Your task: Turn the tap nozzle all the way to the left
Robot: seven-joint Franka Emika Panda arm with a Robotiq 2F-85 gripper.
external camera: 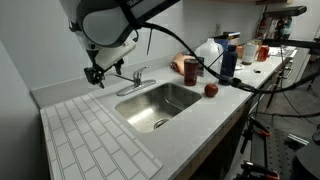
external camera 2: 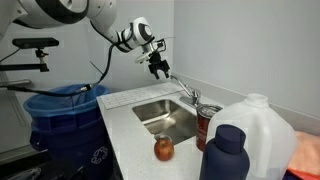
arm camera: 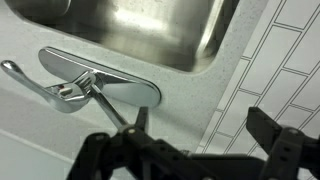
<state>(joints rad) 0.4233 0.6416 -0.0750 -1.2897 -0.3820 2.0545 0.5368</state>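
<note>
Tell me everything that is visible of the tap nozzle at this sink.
The tap nozzle is a slim, shiny chrome tube. It starts at the oval chrome base plate beside the steel sink. It points away from the basin, over the pale counter, toward the open gripper. Its tip ends near one finger; whether they touch cannot be told.

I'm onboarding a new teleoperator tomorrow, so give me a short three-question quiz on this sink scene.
1. True or false: the pincer is shut on the tap nozzle.
2. Which fruit lies on the counter beside the sink? A banana, B apple, C lemon.
3. Fill in: the bottle beside the white jug is dark ____.
Key: 1 false, it is open; 2 B; 3 blue.
</note>
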